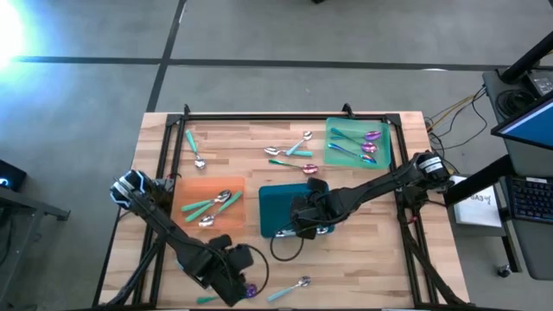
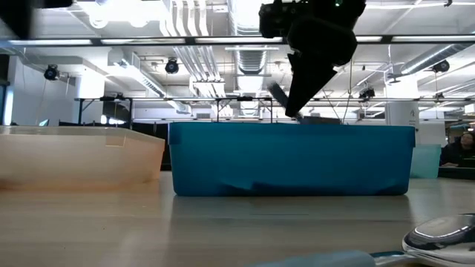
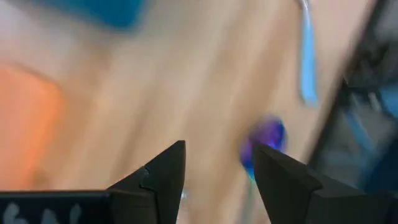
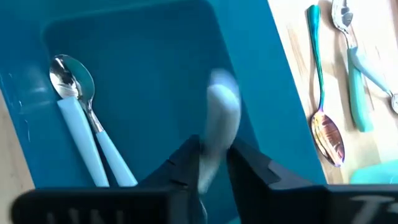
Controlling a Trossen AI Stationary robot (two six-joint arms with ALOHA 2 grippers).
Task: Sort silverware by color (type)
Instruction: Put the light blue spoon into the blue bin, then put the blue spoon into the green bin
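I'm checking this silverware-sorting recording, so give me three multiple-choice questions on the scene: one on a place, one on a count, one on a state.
1. The right gripper hangs over:
A) a flat orange plastic tray
B) the flat teal plastic tray
C) a flat green plastic tray

2. Flat trays on the wooden table:
A) two
B) three
C) four

3. The left gripper is:
A) open and empty
B) shut on a fork
C) shut on a spoon

Answers:
1. B, the high view shows it above the teal tray.
2. B, three trays show from above.
3. A, its fingers stand apart with nothing between them.
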